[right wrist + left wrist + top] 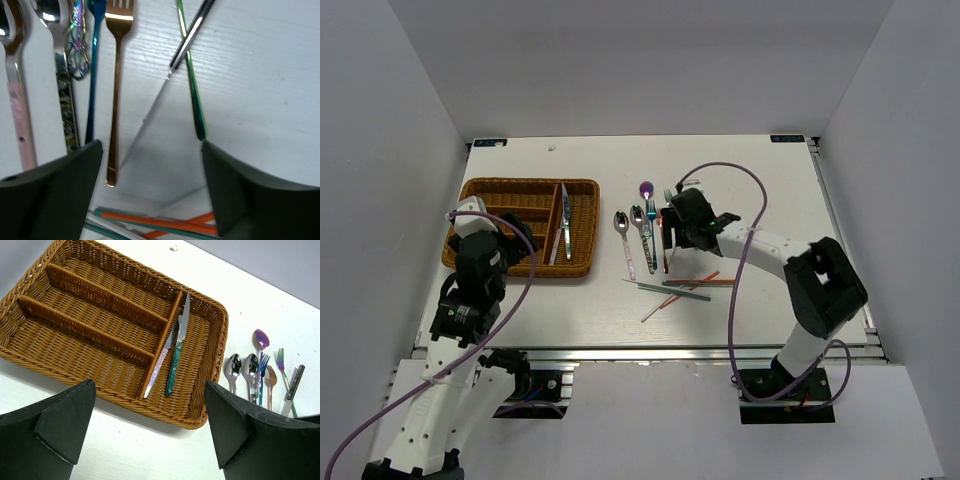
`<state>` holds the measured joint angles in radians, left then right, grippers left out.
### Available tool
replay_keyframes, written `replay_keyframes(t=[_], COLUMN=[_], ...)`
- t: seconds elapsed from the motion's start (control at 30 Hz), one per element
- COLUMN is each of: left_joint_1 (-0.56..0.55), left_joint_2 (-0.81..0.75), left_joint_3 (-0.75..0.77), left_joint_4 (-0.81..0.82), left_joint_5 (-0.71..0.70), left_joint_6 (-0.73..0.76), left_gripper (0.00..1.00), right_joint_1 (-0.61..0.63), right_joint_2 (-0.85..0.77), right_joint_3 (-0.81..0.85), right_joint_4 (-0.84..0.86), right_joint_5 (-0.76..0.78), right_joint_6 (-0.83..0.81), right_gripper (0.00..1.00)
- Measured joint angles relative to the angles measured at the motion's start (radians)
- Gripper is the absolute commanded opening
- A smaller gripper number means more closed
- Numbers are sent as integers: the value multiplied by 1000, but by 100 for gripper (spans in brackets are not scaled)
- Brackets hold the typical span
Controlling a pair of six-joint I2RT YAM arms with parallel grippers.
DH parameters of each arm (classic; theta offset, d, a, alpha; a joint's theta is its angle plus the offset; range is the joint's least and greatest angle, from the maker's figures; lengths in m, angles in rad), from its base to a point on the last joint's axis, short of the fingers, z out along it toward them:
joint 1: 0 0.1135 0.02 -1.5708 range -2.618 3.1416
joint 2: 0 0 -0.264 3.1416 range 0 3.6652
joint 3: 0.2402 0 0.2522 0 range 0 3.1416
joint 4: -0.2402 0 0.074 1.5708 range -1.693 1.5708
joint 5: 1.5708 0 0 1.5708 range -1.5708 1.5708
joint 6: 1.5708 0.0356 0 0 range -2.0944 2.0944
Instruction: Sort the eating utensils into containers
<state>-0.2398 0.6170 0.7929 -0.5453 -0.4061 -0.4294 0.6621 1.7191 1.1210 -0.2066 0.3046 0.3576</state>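
Right wrist view: right gripper [152,192] spread wide, empty, hanging low over table [260,100], handle end of copper fork [116,90] just inside one finger. Nearest the bases: loose crossed pile of orange chopsticks [165,222] plus teal chopsticks [670,291].

Past that, a row lying flat, heads pointing far:
- pink-handled spoon [17,105]
- patterned-handle spoon [64,95]
- blue fork [93,75]
- the copper fork
- green-iridescent handle [192,85], crossed by dark-handled piece [192,32], type unclear
- purple spoon [646,190], farthest

Off to the left, wicker tray [212,340] with two knives already in its end compartment: teal-handled knife [175,360] and pale-handled knife [159,365], the latter leaning on divider [175,304]. Left gripper [150,430] also wide open, holding nothing, hovering by tray's near edge.

Handling guess: all light, rigid, slick polished metal, flat on the surface with little to get under. Probably best pinched across the narrow handle mid-length, fingers straddling, clear of neighbours. Chopsticks thinner still, likely to roll or drag each other.
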Motion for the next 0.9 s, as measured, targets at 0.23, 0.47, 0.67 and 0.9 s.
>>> replay_keyframes(t=[0.23,0.47,0.67,0.9], left_joint_1=[0,0,0,0], left_joint_2=[7,12,14,24], left_joint_3=[0,0,0,0], left_joint_4=[0,0,0,0], left_joint_5=[3,4,4,11], left_joint_6=[3,3,3,3], left_gripper=[98,98,98,98], right_joint_1=[-8,-34,-79,-126], right_joint_2=[-104,6,264,459], right_joint_3=[-113,21,352,575], right_joint_4=[15,1,-50,-142], right_joint_5=[63,100,157,210], right_joint_6=[47,103,158,177], right_gripper=[89,69,53,47])
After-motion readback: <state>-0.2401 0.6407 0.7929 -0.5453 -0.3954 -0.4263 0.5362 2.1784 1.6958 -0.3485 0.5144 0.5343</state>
